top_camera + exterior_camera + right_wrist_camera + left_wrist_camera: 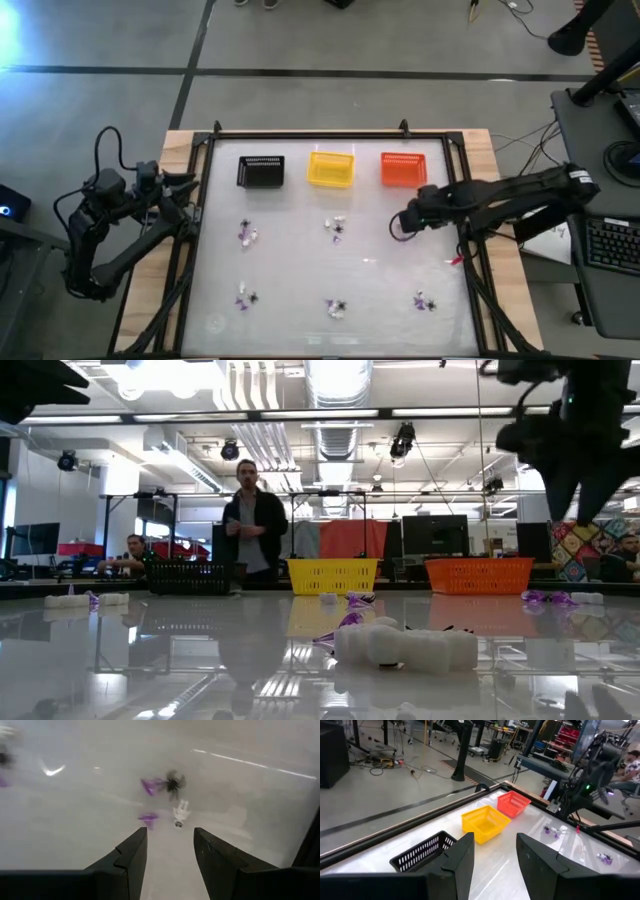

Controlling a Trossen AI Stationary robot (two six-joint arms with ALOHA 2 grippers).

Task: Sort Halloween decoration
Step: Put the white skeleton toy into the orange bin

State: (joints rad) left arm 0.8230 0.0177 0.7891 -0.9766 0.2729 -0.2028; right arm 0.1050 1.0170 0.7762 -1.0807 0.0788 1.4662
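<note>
Small clusters of purple, black and white trinkets lie flat on the white table, among them cluster (337, 227), cluster (248, 235) and cluster (425, 301). My right gripper (400, 222) hovers open above the table, just right of the middle cluster. Its wrist view shows the back right cluster ahead of the fingers: a black spider (172, 782), purple pieces (149, 817) and a white figure (181, 813). My left gripper (185, 195) waits open at the table's left edge. In the low view a cluster (400, 645) lies nearest the camera.
Three baskets stand in a row near the far edge: black (261, 171), yellow (331, 168) and orange (404, 168). A raised black frame (330, 135) borders the table. A person (253, 525) stands beyond the far edge. Bare table lies between the clusters.
</note>
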